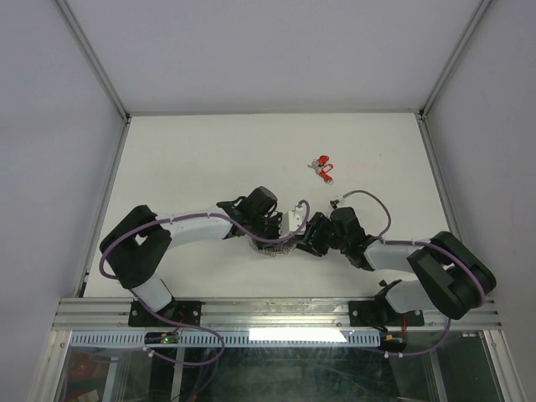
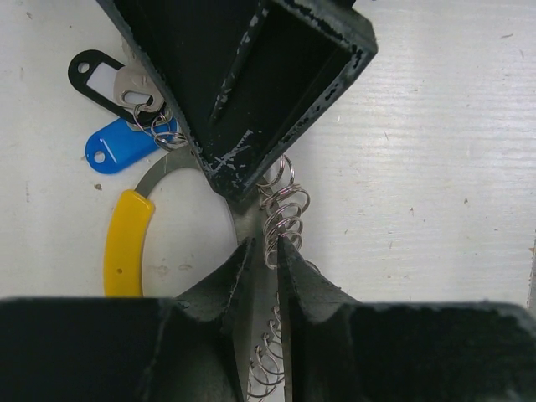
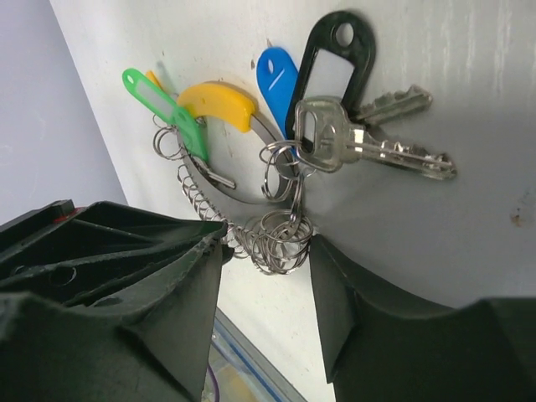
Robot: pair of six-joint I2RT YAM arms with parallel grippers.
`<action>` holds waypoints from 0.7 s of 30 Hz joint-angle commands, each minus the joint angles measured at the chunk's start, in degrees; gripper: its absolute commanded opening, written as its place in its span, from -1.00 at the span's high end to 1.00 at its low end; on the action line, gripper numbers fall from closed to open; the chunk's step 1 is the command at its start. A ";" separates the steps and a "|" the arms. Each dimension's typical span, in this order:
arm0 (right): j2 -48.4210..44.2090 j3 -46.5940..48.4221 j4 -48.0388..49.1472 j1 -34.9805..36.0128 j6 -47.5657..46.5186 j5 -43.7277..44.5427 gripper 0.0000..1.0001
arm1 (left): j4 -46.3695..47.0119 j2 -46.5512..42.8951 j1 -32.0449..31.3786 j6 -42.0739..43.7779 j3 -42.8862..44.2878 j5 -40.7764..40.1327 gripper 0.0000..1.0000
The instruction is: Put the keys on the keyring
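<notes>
The keyring (image 2: 126,243) lies on the white table, a yellow plastic arc joined to a silvery coil (image 2: 285,209). My left gripper (image 2: 264,243) is shut on that coil, which is pinched between the fingertips. My right gripper (image 3: 265,243) stands open, its fingers on either side of a bunch of small rings (image 3: 285,234) on the coil. Keys sit at the ring: a green tag (image 3: 163,109), a blue tag (image 3: 276,75), and a black tag (image 3: 331,59) with a silver key (image 3: 368,146). From above, both grippers (image 1: 276,230) (image 1: 314,234) meet over the keyring (image 1: 276,249).
A red-tagged key (image 1: 321,166) lies apart on the table, beyond the grippers and slightly right. The table (image 1: 193,159) is walled by white panels at the back and sides. The metal rail (image 1: 276,311) runs along the near edge.
</notes>
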 commanded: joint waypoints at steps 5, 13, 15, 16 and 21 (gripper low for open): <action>-3.55 4.75 -12.79 1.52 -6.73 11.22 0.04 | 2.06 -3.86 0.66 -0.72 -0.19 1.11 0.44; -3.53 8.74 -18.71 2.43 -13.63 13.72 0.07 | 2.52 -6.36 1.12 -1.70 -1.60 -0.48 0.22; -2.04 9.46 -17.84 2.65 -14.33 11.98 0.10 | 2.53 -6.85 1.25 -2.07 -1.97 -0.52 0.20; -1.18 9.86 -17.13 2.84 -16.09 10.78 0.12 | 2.52 -7.08 1.25 -2.18 -2.17 -0.52 0.20; 1.60 11.22 -15.25 4.13 -17.91 8.06 0.13 | 2.49 -7.41 1.26 -2.47 -2.53 -0.43 0.19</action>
